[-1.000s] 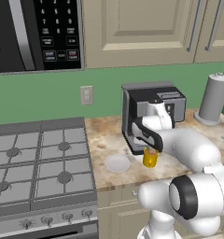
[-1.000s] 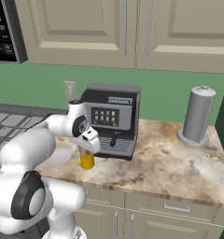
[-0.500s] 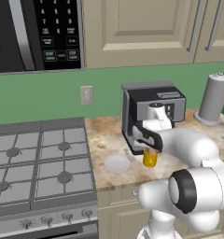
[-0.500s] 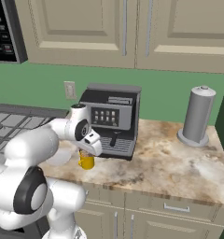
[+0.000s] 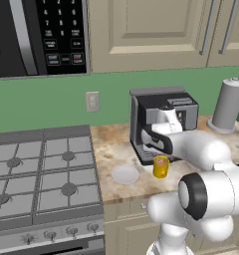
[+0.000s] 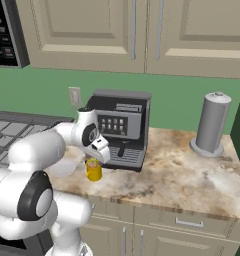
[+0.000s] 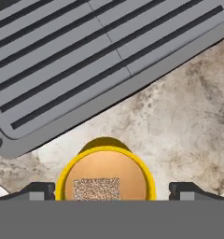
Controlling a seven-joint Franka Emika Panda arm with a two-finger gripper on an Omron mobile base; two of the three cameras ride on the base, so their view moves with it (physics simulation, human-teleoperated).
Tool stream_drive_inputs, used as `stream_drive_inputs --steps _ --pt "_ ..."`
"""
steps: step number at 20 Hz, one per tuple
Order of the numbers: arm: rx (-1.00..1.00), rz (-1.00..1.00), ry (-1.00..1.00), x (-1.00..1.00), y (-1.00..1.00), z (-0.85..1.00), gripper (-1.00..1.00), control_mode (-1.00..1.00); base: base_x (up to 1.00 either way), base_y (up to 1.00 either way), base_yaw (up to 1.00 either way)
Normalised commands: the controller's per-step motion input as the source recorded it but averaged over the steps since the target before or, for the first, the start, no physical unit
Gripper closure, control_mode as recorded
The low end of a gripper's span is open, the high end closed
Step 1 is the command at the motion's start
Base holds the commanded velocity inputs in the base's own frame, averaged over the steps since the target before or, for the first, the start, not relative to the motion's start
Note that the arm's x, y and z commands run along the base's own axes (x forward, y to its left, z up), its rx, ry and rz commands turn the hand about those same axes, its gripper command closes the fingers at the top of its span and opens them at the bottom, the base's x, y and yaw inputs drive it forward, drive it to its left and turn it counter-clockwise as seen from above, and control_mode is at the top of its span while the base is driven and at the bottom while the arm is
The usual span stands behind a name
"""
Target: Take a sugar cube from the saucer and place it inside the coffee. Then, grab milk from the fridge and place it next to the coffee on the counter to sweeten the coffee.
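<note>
Tan sugar cube (image 7: 96,189) in the coffee (image 7: 106,173) — fingers (image 7: 38,190) spread wide, 1 each side, holding nothing

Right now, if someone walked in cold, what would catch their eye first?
The yellow mug of coffee on the marbled counter, with a tan sugar cube lying in the brown liquid. The open gripper hangs straight above it, fingers wide to either side. Just behind stands the black coffee machine, and the white saucer lies bare beside the stove.

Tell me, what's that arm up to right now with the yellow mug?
Pincer open above the coffee. Sugar cube in the brown liquid. Saucer bare beside the mug. Nothing in the way.
</note>
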Motion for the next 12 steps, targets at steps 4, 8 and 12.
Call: stream_drive_inputs --steps 4,8,12 --pt "0.0 -0.03 -0.18 -0.13 0.0 0.55 -1.0 -1.0 0.0 0.0 0.0" --pt "0.0 0.0 -0.13 -0.11 0.0 0.32 -1.0 -1.0 0.0 0.0 0.0" --pt "0.0 0.0 -0.25 -0.56 0.0 0.63 -1.0 -1.0 0.0 0.0 0.0"
